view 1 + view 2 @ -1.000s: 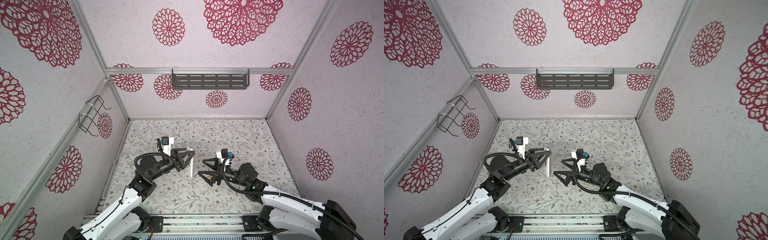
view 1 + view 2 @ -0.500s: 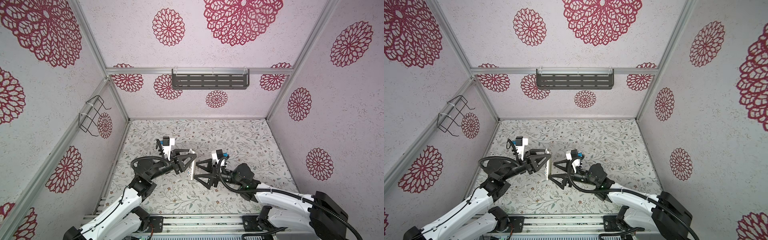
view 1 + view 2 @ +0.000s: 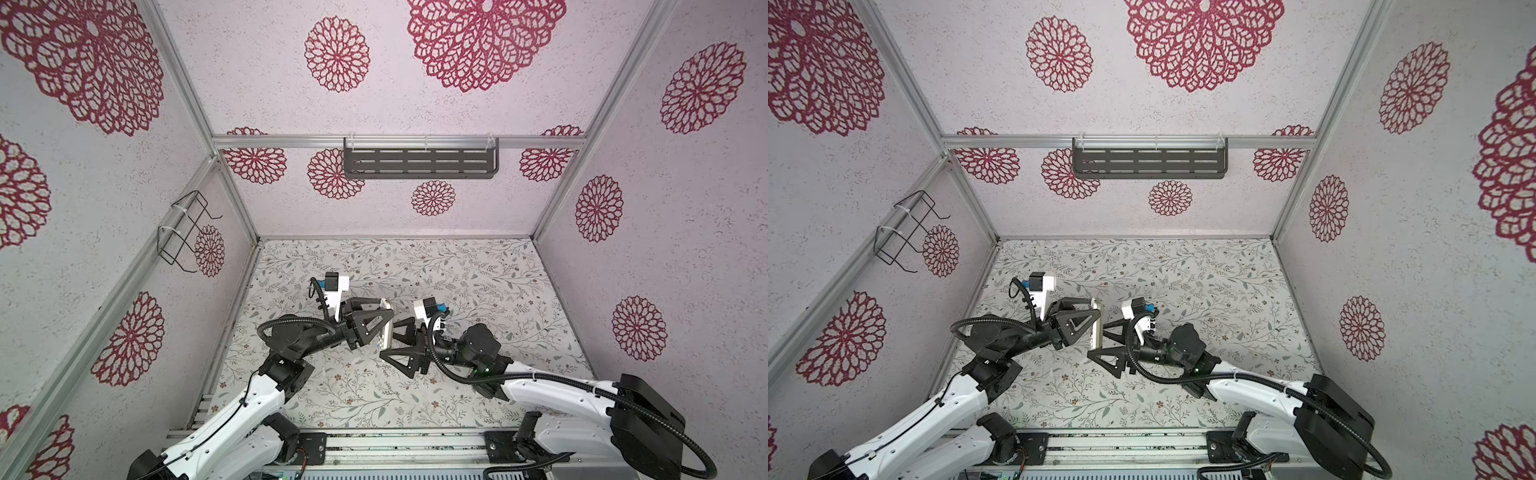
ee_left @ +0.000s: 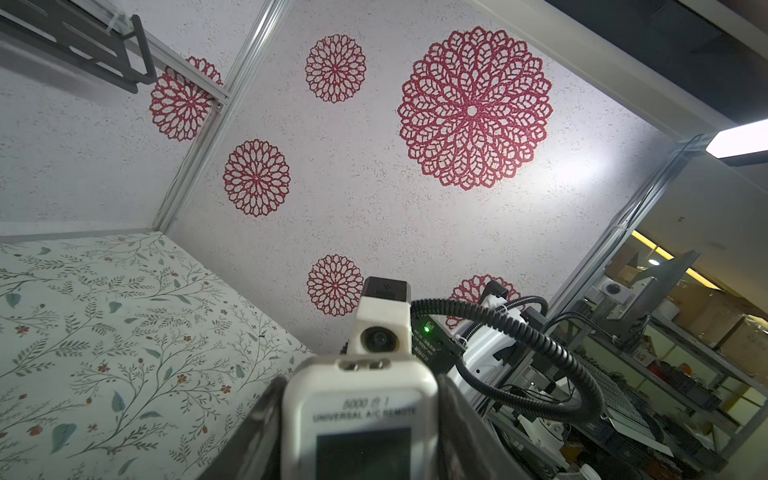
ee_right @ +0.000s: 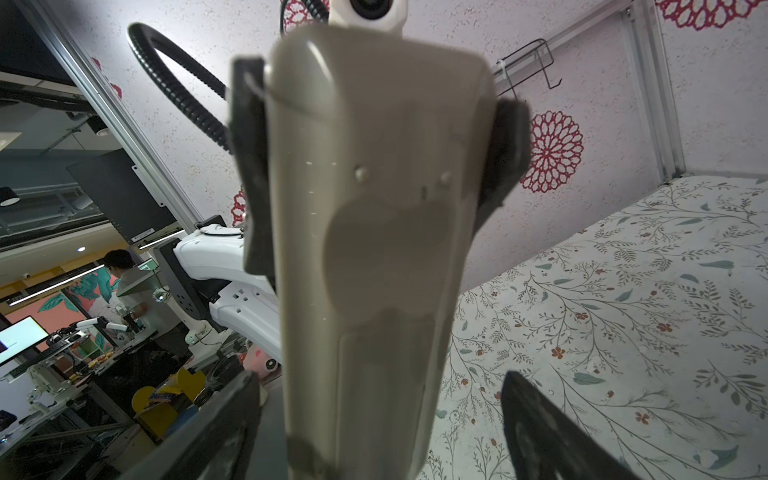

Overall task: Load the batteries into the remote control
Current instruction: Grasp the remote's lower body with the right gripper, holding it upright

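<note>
The remote control (image 3: 387,328) (image 3: 1096,328) is held on edge above the floral table, between the two arms. My left gripper (image 3: 385,309) (image 4: 361,436) is shut on it near the screen end, and its dark fingers (image 5: 249,166) press both long sides. The left wrist view shows the remote control's grey screen and white face (image 4: 361,415). Its plain beige back (image 5: 374,249) faces the right wrist camera. My right gripper (image 3: 390,337) (image 5: 378,424) stands open astride the remote's other end, with a gap at each finger. The batteries are out of view.
A grey slotted shelf (image 3: 419,162) hangs on the back wall and a black wire rack (image 3: 187,232) on the left wall. Patterned walls enclose the floral table (image 3: 478,274) on three sides. A metal rail (image 3: 395,440) runs along the front edge.
My right gripper has moved left from beside the remote control to astride its lower end. The left gripper has kept its grip and barely shifted.
</note>
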You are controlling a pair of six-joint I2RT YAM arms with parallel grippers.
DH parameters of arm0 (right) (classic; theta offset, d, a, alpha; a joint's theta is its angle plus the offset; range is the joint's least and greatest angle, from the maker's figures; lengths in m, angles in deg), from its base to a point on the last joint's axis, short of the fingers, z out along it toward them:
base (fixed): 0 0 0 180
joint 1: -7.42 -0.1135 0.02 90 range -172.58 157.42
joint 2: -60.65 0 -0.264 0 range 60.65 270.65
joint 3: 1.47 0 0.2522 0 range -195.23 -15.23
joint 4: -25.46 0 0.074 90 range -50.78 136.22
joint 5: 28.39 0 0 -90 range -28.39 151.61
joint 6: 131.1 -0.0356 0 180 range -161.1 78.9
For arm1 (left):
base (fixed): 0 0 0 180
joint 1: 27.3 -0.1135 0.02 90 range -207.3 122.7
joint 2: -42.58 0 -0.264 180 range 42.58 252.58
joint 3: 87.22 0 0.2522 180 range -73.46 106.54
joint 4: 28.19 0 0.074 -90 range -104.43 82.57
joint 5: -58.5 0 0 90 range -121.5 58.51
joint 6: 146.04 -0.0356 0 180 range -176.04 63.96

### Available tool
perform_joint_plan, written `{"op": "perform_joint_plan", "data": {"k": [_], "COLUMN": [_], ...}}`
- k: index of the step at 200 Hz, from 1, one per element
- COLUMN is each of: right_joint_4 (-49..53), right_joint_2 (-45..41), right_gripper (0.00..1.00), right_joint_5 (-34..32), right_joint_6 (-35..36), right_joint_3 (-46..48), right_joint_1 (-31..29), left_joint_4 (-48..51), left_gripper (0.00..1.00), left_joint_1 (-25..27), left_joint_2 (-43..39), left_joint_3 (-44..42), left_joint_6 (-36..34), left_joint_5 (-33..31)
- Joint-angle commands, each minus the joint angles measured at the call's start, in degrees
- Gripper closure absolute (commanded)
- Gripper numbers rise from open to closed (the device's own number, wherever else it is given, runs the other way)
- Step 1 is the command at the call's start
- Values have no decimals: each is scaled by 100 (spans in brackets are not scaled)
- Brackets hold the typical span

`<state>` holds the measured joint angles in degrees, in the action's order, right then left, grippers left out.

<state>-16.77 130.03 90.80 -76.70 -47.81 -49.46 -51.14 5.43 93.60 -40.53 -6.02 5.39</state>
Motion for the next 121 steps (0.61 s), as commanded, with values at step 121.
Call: {"op": "perform_joint_plan", "data": {"k": [121], "right_joint_4": [-478], "right_joint_2": [53], "right_gripper": [25], "right_joint_5": [509], "right_joint_6": [66], "right_joint_3": [-280], "right_joint_1": [-122], "left_joint_4": [-536], "left_gripper": [68], "left_joint_1": [-40], "left_joint_2": [-40], "left_joint_3": [12], "left_joint_6": [199], "left_joint_5": [266]}}
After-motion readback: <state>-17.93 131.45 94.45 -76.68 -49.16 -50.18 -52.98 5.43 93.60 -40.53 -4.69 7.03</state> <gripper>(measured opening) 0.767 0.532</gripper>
